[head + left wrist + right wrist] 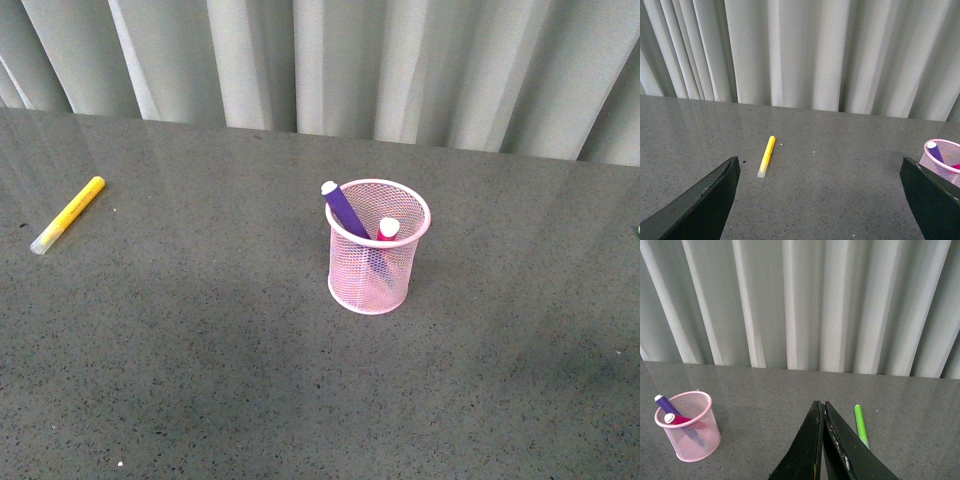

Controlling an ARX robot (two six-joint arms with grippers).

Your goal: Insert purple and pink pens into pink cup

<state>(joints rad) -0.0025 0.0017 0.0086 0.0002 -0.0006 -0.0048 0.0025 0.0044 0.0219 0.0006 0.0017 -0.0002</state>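
Observation:
The pink cup (379, 248) stands upright in the middle of the grey table. The purple pen (345, 207) leans inside it with its pale cap above the rim, and the pink pen (386, 234) stands inside beside it. The cup also shows in the left wrist view (943, 154) and in the right wrist view (688, 426), with both pens in it. My left gripper (820, 172) is open and empty, well back from the cup. My right gripper (821, 405) is shut and empty, away from the cup. Neither arm shows in the front view.
A yellow marker (68, 214) lies on the table at the far left; it also shows in the left wrist view (766, 156). A green marker (861, 425) lies beside my right gripper. Pale curtains (320, 60) hang behind the table's far edge.

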